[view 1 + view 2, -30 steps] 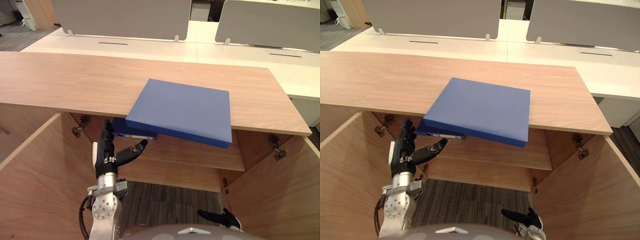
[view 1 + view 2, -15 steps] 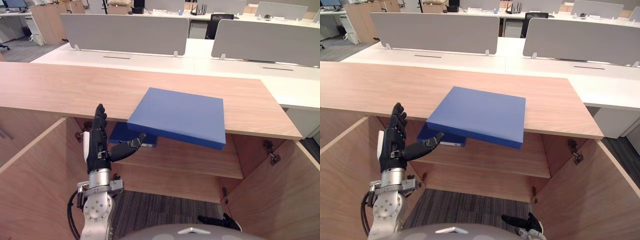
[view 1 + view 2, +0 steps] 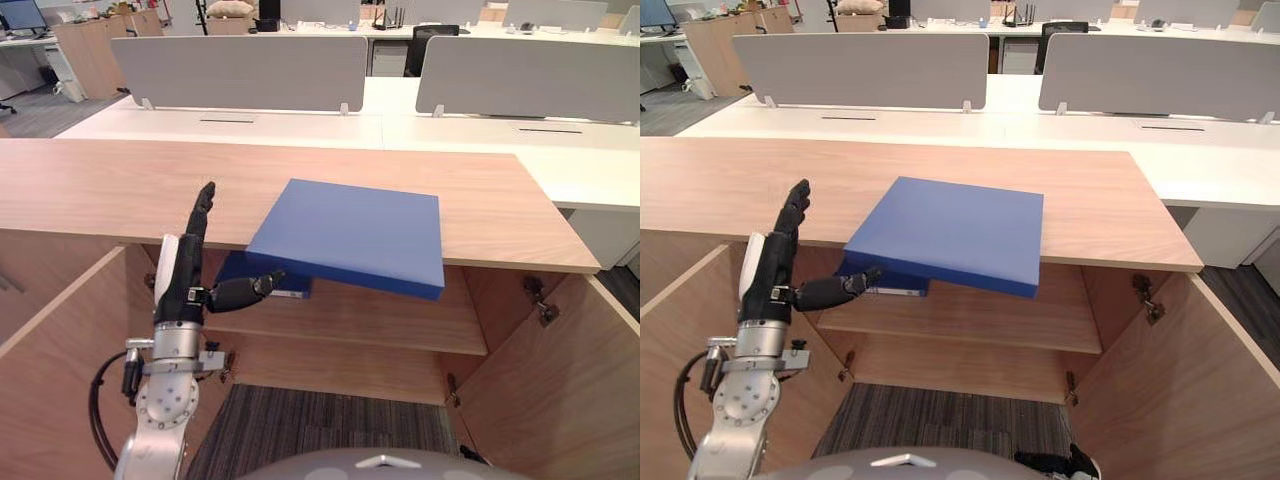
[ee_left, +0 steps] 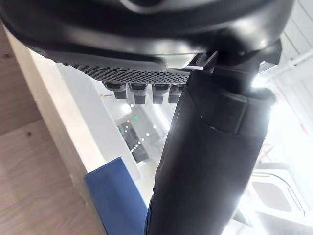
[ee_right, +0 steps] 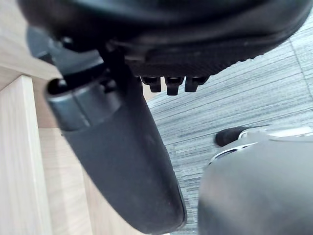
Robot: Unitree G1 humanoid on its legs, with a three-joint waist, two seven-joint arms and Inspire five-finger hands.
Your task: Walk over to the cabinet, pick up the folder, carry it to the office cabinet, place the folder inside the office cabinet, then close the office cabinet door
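The left hand is hovering open — fingers straight, thumb out — beside the blue folder, which is lying on the cabinet top, overhanging its front edge. I'd be sliding thumb under that overhang, fingers above. The right hand is hanging low, seemingly relaxed.

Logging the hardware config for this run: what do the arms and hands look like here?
Silver-grey left arm with a round, bolted wrist housing. Dark left hand with slim fingers and a white cover along one side. Dark right hand with a dotted grip texture on the palm.
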